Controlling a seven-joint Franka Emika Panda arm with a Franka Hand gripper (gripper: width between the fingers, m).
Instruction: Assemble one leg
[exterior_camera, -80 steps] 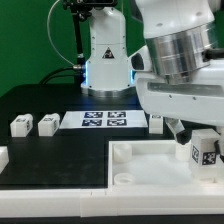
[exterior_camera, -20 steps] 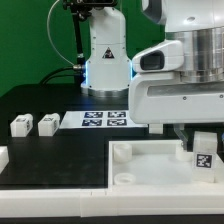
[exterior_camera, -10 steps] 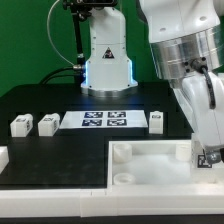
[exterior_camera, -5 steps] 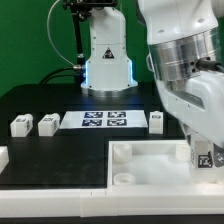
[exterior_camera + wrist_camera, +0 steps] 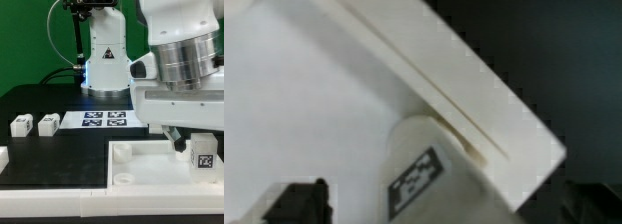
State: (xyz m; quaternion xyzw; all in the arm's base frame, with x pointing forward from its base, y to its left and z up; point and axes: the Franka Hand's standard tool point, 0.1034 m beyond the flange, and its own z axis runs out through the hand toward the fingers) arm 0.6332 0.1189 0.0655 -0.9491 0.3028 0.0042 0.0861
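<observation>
The gripper (image 5: 190,145) hangs low over the near right corner of the white tabletop (image 5: 150,165). A leg (image 5: 204,157), a small white block with a black tag, stands upright in that corner socket. In the wrist view the leg (image 5: 434,175) rises between the two dark fingers (image 5: 295,202), and bare tabletop shows between the finger and the leg. The jaws stand open on either side of the leg. The gripper (image 5: 438,208) holds nothing that I can see. Two more legs (image 5: 20,126) (image 5: 46,124) lie on the black table at the exterior view's left.
The marker board (image 5: 105,120) lies behind the tabletop. A white piece (image 5: 2,156) shows at the exterior view's left edge. The arm's base (image 5: 105,55) stands at the back. The tabletop's raised rim (image 5: 455,90) runs beside the leg.
The wrist has turned a little from its tilted pose of one second ago but is still tilted over the corner. The leg stays in the same corner.
</observation>
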